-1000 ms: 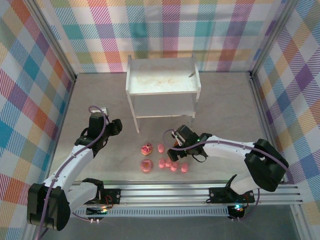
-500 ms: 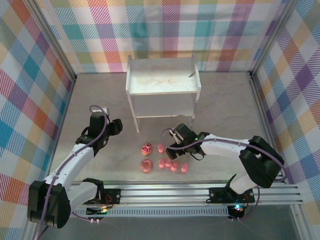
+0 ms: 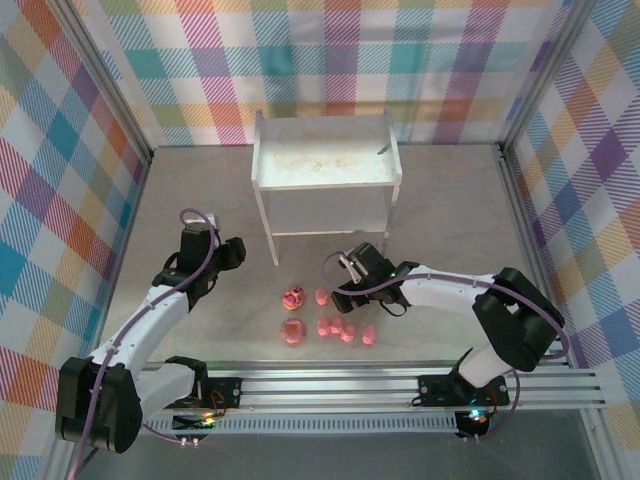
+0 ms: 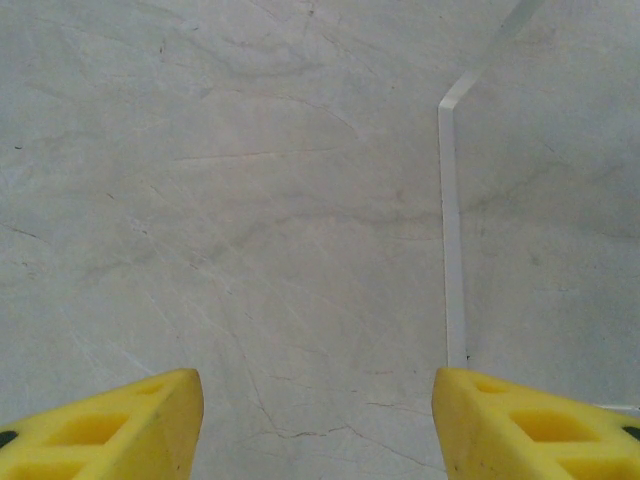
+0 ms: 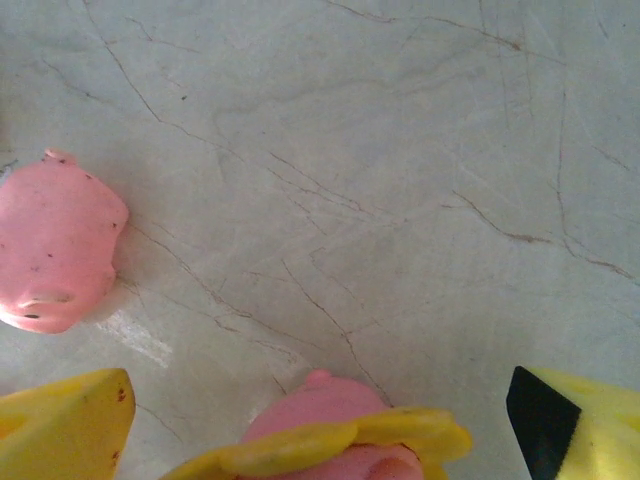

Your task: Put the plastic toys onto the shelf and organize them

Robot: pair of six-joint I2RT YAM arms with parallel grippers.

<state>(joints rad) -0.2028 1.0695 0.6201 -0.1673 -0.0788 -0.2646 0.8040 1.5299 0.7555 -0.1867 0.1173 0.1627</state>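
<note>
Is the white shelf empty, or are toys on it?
Empty, as far as shows: the shelf top holds no toys, and the pink toys lie on the table before it.

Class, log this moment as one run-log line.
left gripper: open, empty | right gripper: open over pink-yellow toy | pink toys: on table, off shelf

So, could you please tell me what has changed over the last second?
The right gripper edged slightly toward the shelf, its elbow swinging left; it is open and holds nothing. The left gripper, the toys and the shelf stayed put.
</note>
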